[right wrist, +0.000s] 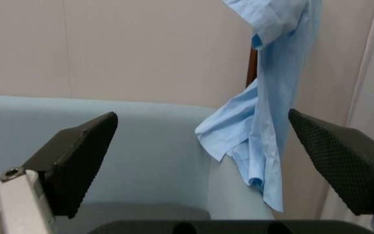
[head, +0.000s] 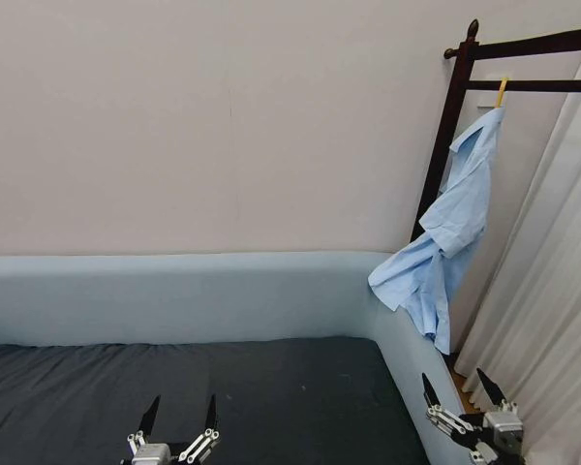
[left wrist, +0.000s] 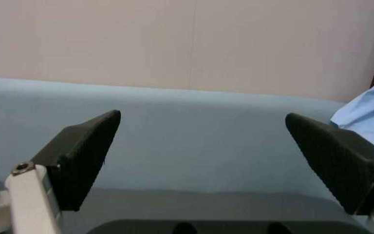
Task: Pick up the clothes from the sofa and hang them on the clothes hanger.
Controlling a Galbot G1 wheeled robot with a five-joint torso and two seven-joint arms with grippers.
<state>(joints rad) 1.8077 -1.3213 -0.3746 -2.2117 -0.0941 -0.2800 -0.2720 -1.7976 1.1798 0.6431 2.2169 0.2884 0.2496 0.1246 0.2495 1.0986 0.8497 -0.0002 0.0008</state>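
Care: jaws apart and empty, draw left gripper [head: 185,400] and right gripper [head: 453,377] back clear of shirt [head: 445,242] hanging on rack [head: 446,136].

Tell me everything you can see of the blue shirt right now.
The light blue shirt looks like thin woven cloth, short-sleeved, with a collar at the top. It hangs crumpled and lopsided from a yellow hanger on the dark wooden clothes rack, its lower folds bunched at the sofa's right end; contact there is unclear.
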